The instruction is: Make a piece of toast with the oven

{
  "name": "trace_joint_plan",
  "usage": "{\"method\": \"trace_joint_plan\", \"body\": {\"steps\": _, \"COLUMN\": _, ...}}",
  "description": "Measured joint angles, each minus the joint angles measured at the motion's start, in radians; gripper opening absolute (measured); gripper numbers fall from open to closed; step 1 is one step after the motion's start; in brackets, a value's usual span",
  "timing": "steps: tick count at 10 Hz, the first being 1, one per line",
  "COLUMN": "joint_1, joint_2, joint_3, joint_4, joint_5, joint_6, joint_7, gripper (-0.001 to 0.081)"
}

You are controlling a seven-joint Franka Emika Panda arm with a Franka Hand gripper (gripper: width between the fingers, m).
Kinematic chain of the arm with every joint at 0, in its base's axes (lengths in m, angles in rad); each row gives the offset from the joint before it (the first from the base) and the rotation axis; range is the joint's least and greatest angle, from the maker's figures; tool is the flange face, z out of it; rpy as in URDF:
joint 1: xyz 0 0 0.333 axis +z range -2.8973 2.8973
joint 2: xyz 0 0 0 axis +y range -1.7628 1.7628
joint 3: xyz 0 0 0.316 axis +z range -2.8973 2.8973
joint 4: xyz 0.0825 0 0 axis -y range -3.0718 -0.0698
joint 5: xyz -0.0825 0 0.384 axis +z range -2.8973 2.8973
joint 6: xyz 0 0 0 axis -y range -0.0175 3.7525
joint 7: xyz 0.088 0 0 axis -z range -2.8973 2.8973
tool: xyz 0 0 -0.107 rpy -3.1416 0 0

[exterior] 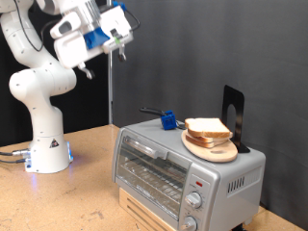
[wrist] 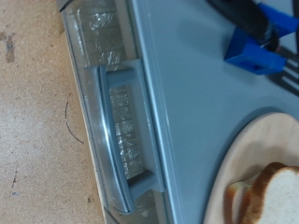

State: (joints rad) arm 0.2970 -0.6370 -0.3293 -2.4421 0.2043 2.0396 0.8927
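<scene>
Exterior view shows the gripper [exterior: 117,40] raised high above the oven [exterior: 183,164], off toward that view's left of the oven's top, with nothing between its fingers; whether the fingers stand apart or together I cannot tell. The toast [exterior: 206,127] lies flat in a small stack of slices on a round board [exterior: 214,147] that sits on the oven's roof, toward the exterior view's right end. So the toast lies below the gripper and to the exterior view's right of it, well apart. The door [exterior: 149,166] is closed, its bar handle [wrist: 126,131] running along the oven's front edge. A blue block [exterior: 168,120] stands on the roof beside the board. Wrist view looks down on the handle, the roof and the board's rim with the toast's corner [wrist: 271,196]; no fingers show there.
</scene>
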Motion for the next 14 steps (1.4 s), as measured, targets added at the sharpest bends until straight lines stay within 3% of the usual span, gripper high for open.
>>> {"method": "trace_joint_plan", "body": {"steps": 2, "joint_1": 0.001, "joint_2": 0.041, "joint_3": -0.015, "joint_4": -0.009, "joint_5": 0.001, "joint_6": 0.028, "joint_7": -0.068, "gripper": 0.0682}}
{"method": "trace_joint_plan", "body": {"steps": 5, "joint_1": 0.010, "joint_2": 0.078, "joint_3": -0.067, "joint_4": -0.006, "joint_5": 0.002, "joint_6": 0.026, "joint_7": -0.256, "gripper": 0.0682}}
{"method": "trace_joint_plan", "body": {"steps": 8, "joint_1": 0.004, "joint_2": 0.108, "joint_3": -0.077, "joint_4": -0.001, "joint_5": 0.002, "joint_6": 0.030, "joint_7": -0.220, "gripper": 0.0682}}
{"method": "trace_joint_plan", "body": {"steps": 10, "joint_1": 0.013, "joint_2": 0.105, "joint_3": -0.079, "joint_4": -0.006, "joint_5": 0.035, "joint_6": 0.045, "joint_7": -0.258, "gripper": 0.0682}}
{"method": "trace_joint_plan", "body": {"steps": 12, "joint_1": 0.039, "joint_2": 0.104, "joint_3": -0.069, "joint_4": -0.035, "joint_5": 0.096, "joint_6": 0.111, "joint_7": -0.280, "gripper": 0.0682}}
{"method": "trace_joint_plan", "body": {"steps": 14, "joint_1": 0.047, "joint_2": 0.111, "joint_3": -0.030, "joint_4": -0.088, "joint_5": 0.096, "joint_6": 0.173, "joint_7": -0.276, "gripper": 0.0682}}
